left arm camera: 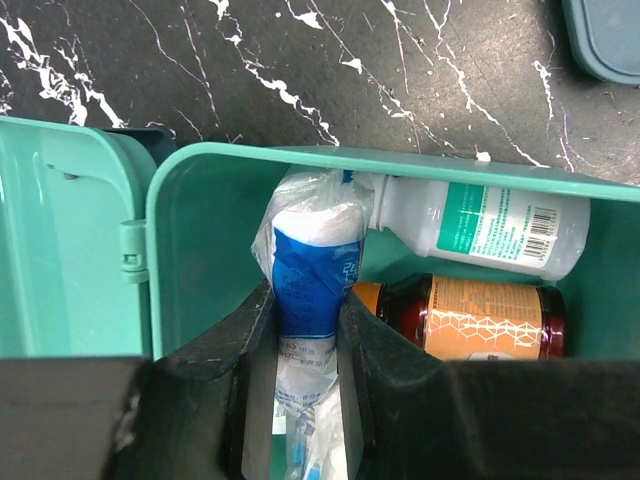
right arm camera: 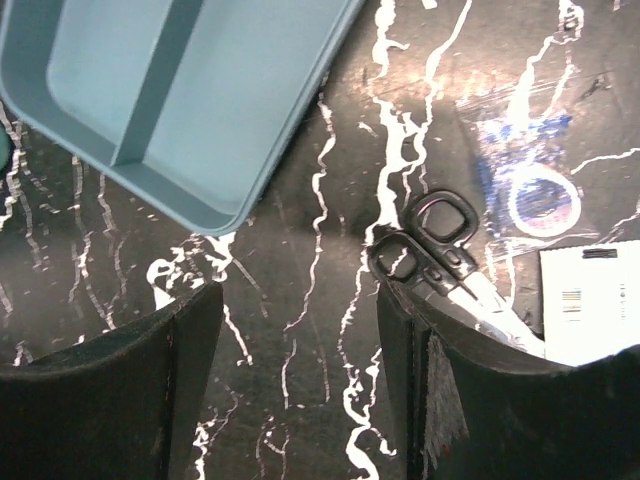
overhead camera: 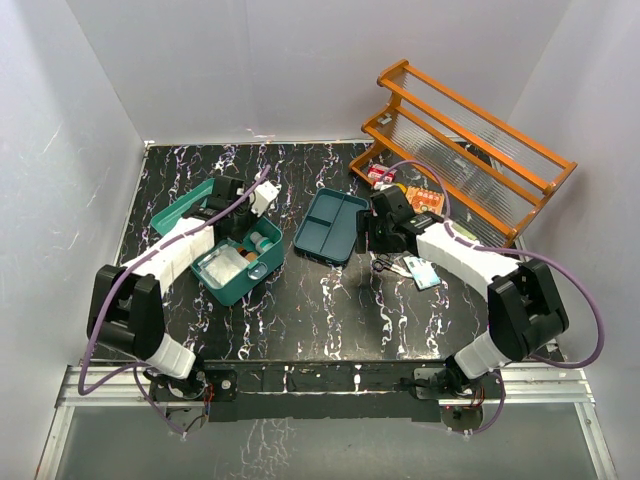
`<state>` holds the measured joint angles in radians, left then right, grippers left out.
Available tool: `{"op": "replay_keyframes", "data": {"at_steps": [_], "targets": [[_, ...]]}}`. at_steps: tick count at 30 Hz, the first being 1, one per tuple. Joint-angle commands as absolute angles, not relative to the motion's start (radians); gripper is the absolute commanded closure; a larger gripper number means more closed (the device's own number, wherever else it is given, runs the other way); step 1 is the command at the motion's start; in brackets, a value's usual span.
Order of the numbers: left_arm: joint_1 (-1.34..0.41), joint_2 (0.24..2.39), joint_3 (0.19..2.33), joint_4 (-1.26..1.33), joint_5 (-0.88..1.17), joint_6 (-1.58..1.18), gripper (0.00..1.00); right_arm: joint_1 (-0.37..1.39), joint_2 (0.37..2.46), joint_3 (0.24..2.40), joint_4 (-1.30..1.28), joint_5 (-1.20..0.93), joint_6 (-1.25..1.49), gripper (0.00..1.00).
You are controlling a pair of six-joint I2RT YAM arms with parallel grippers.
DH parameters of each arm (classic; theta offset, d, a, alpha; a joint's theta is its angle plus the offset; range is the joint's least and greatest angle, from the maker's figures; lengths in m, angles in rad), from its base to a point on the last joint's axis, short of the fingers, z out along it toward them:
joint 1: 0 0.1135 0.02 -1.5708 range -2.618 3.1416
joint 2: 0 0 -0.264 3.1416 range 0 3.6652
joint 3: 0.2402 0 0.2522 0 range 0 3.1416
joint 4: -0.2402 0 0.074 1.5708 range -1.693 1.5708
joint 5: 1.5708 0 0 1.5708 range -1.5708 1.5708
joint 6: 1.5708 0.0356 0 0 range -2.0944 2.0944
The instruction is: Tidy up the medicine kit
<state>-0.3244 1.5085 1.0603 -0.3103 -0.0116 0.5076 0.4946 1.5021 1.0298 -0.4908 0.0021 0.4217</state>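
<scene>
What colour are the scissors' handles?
Black; the scissors' handles show best in the right wrist view.

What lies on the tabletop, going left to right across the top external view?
medicine kit → blue divided tray → scissors → white labelled packet

A black, white-veined bench (overhead camera: 330,310) is seen. On it are set the open medicine kit (overhead camera: 232,287) at the left, a divided tray (overhead camera: 330,228) mid-bench, an orange rack (overhead camera: 470,150) at the far right, and scissors (overhead camera: 384,264) beside flat packets (overhead camera: 423,272).
</scene>
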Motion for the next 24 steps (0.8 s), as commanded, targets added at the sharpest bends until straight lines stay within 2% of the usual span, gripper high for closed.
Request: {"op": "replay_keyframes", "data": {"at_steps": [1,9,15,19,24], "targets": [[-0.323,1.506,1.025,-0.234,-0.006,0.531,0.92,0.491,1.522,1.036,-0.459,0.095,0.370,0.39],[-0.323,1.557,1.009,-0.216,-0.028,0.554,0.92,0.491,1.607,1.082,-0.457,0.088,0.357,0.40],[-0.323,1.587,1.000,-0.231,-0.119,0.556,0.91,0.491,1.622,1.088,-0.450,0.083,0.339,0.40],[-0.324,1.609,1.009,-0.210,-0.109,0.547,0.82,0.491,1.618,1.082,-0.446,0.081,0.336,0.40],[-0.323,1.616,1.052,-0.220,-0.104,0.495,0.63,0.491,1.611,1.081,-0.445,0.078,0.335,0.40]]}}
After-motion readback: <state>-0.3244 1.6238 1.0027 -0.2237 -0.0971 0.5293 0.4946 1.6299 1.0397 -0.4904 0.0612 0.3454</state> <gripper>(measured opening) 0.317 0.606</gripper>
